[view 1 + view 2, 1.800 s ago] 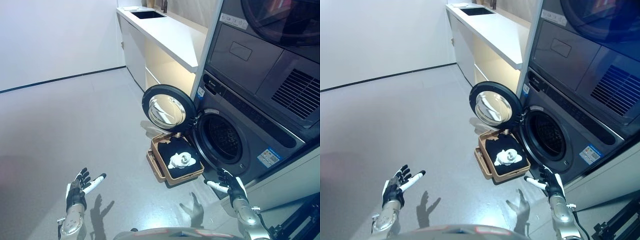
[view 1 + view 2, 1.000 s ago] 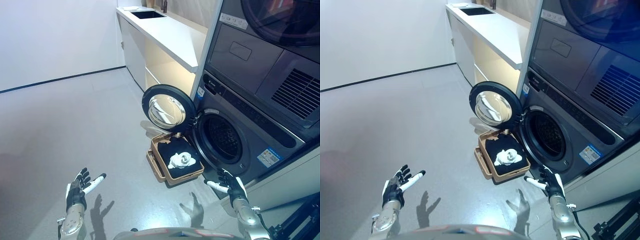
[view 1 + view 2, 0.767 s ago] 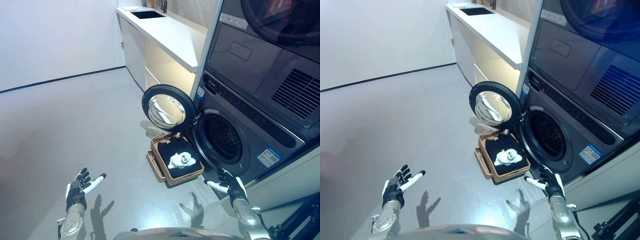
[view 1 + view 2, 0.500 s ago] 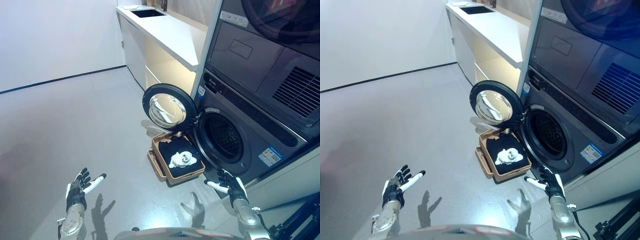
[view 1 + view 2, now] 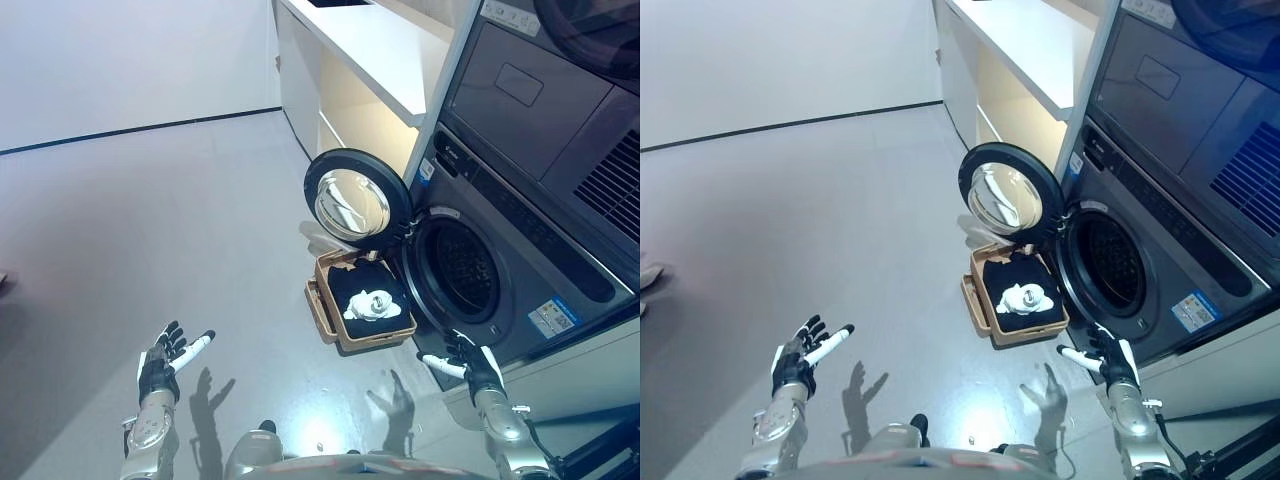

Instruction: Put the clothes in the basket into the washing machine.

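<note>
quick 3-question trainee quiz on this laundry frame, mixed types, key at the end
1. True or false: the washing machine door is open.
2. Where does the basket sit? A) on the counter B) on the floor under the open door C) inside the drum
3. Fill in: the left hand and the right hand are both ____ and hold nothing.

Key: 1 true. 2 B. 3 open. The white and dark clothes lie in the basket.
</note>
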{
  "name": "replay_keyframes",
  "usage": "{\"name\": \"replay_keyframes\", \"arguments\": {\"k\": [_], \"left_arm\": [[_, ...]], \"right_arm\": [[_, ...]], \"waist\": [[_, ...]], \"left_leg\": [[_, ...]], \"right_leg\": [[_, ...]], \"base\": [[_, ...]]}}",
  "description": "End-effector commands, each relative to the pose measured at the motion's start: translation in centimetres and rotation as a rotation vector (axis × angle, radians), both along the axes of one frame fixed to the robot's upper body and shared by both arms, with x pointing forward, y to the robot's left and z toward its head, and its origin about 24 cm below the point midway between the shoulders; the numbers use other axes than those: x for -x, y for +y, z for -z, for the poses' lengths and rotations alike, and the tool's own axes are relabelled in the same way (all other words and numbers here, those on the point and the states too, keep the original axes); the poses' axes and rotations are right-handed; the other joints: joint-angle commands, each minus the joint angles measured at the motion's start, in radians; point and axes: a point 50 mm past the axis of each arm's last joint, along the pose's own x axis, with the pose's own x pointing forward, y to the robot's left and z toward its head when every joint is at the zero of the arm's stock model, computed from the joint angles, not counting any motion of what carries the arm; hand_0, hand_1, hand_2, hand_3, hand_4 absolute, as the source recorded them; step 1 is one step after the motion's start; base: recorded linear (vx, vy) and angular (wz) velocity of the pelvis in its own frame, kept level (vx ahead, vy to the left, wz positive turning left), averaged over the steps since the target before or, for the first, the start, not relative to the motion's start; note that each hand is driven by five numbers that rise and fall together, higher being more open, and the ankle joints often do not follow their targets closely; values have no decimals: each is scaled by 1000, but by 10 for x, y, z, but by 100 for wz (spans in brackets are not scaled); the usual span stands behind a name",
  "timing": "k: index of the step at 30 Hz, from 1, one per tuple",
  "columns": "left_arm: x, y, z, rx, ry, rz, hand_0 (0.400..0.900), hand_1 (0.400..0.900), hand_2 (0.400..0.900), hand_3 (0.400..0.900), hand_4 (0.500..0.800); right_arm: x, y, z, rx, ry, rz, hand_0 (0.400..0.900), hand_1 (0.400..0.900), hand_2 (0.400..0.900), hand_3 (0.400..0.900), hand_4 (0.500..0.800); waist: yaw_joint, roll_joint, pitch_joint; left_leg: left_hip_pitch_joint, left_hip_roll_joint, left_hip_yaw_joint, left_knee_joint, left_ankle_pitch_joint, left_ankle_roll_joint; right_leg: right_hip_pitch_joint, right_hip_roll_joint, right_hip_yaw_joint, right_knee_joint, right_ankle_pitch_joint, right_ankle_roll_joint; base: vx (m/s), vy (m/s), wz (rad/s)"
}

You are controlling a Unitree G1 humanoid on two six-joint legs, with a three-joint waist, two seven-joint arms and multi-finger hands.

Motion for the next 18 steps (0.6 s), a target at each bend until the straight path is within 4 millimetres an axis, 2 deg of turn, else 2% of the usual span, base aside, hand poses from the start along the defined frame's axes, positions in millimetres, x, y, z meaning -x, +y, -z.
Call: {"name": "replay_keyframes", "arguments": {"k": [1,3,5,7,9,11,12,13,14,15,17,18], "left_arm": [[-21,16,-31,-70,-180,-24,900,900,900,900,800],[-19,17,-30,-66,-177,-36,900,900,900,900,800],[-15,15,-25,-53,-168,-60,900,900,900,900,800],[-15,14,-25,-52,-174,-71,900,900,900,900,800],[-19,16,-30,-58,-206,-98,900,900,900,900,800],[-20,17,-34,-66,-227,-119,900,900,900,900,800],[-20,17,-34,-67,-227,-119,900,900,900,900,800],[-28,24,-41,-85,-246,-145,900,900,900,900,800],[-33,28,-47,-105,-265,-141,900,900,900,900,800],[-33,28,-47,-105,-266,-141,900,900,900,900,800],[-39,39,-59,-149,-305,-152,900,900,900,900,800],[-42,42,-63,-159,-318,-157,900,900,900,900,800]], "right_arm": [[-28,-17,-37,77,-213,16,900,900,900,900,800],[-31,-15,-37,74,-220,15,900,900,900,900,800],[-37,-13,-39,82,-229,5,900,900,900,900,800],[-38,-12,-39,83,-227,3,900,900,900,900,800],[-49,-7,-43,80,-243,-14,900,900,900,900,800],[-58,0,-45,85,-251,-46,900,900,900,900,800],[-58,0,-45,85,-251,-46,900,900,900,900,800],[-61,9,-42,73,-236,-62,900,900,900,900,800],[-69,14,-43,61,-246,-68,900,900,900,900,800],[-69,15,-44,61,-247,-68,900,900,900,900,800],[-82,25,-49,63,-266,-105,900,900,900,900,800],[-84,29,-48,46,-270,-107,900,900,900,900,800]], "waist": [[16,-19,-8],[21,-10,-4],[30,28,-7],[37,42,-7],[53,73,-12],[72,92,-30],[73,89,-30],[86,79,-33],[96,77,-29],[98,75,-30],[116,65,-20],[116,58,-18]], "left_leg": [[-149,149,-40,-156,119,28],[-143,161,-36,-194,132,23],[-145,172,-44,-255,150,4],[-144,171,-48,-260,151,-4],[-155,147,-54,-220,146,-21],[-153,122,-74,-189,118,-9],[-154,119,-71,-186,116,-8],[-176,81,-3,-67,61,-8],[-184,71,15,-46,46,1],[-186,70,19,-43,44,2],[-209,68,59,-29,33,7],[-217,67,57,-34,37,9]], "right_leg": [[-1,31,43,24,37,26],[7,36,56,23,26,29],[32,41,94,22,-10,44],[46,36,113,20,-25,51],[82,4,155,2,-49,78],[91,-58,186,13,-61,112],[91,-61,188,14,-63,114],[105,-155,187,36,-4,157],[82,-183,191,56,10,167],[78,-185,195,59,8,168],[46,-218,163,36,74,193],[41,-216,165,28,91,198]], "base": [[180,96,-42],[128,84,-31],[198,179,-49],[191,243,-57],[239,420,-87],[176,380,-70],[252,444,-67],[208,352,-70],[206,351,-72],[75,187,-61],[56,190,-45],[37,109,-3]]}}
